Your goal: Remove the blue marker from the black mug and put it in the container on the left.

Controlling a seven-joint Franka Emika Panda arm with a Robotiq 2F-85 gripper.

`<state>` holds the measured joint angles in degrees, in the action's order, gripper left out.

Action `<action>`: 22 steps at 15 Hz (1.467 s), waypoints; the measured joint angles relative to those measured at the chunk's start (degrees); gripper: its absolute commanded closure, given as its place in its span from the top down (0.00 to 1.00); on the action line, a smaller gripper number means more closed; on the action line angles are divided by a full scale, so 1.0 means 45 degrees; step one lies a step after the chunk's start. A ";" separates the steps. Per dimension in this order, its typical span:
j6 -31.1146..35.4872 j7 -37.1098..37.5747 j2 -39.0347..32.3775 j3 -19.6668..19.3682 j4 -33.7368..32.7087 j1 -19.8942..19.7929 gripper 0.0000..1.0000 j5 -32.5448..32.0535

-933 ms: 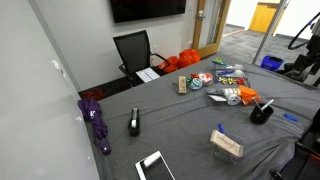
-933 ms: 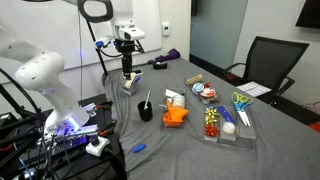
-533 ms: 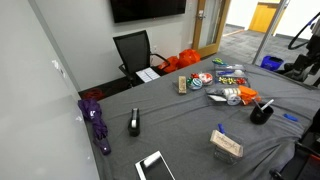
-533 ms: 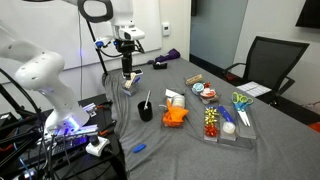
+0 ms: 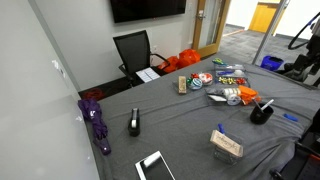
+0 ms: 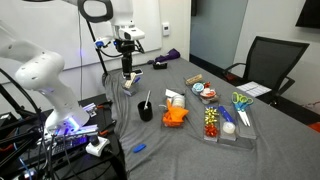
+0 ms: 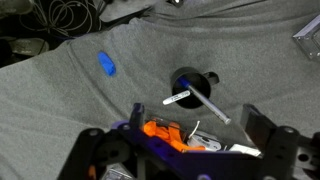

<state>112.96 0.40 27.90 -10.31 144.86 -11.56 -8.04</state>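
The black mug point(image 7: 188, 80) stands on the grey cloth and holds a thin marker with a blue end point(image 7: 208, 104) that leans out over the rim, plus a white marker. The mug also shows in both exterior views point(image 5: 262, 113) point(image 6: 146, 110). The tan container point(image 5: 226, 143) lies on the table apart from the mug and is out of the wrist view. My gripper point(image 7: 180, 138) is open and empty. It hangs well above the table beside the mug point(image 6: 127, 78), touching nothing.
An orange item point(image 6: 175, 117) and white clutter lie next to the mug. A small blue object point(image 7: 107, 65) lies loose on the cloth. A black oblong gadget point(image 5: 135, 122), a tablet point(image 5: 155, 166), trays of small items point(image 6: 228, 122) and a purple umbrella point(image 5: 97, 122) share the table.
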 measured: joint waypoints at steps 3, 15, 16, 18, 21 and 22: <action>0.0000 0.0000 0.0000 0.0000 0.0000 0.0000 1.00 0.0000; 0.0060 -0.0001 -0.0208 0.0067 0.0097 0.0277 1.00 0.0254; 0.0112 -0.0013 -0.0333 0.0070 0.0118 0.0366 1.00 0.0364; 0.0513 -0.0048 -0.0591 0.0072 0.0182 0.0528 1.00 0.0519; 0.1785 -0.0035 -0.1024 0.0134 0.0420 0.0633 1.00 0.0523; 0.2283 -0.0002 -0.1211 0.0161 0.0538 0.0656 1.00 0.0525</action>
<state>123.24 0.40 22.45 -9.59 147.28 -8.61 -5.67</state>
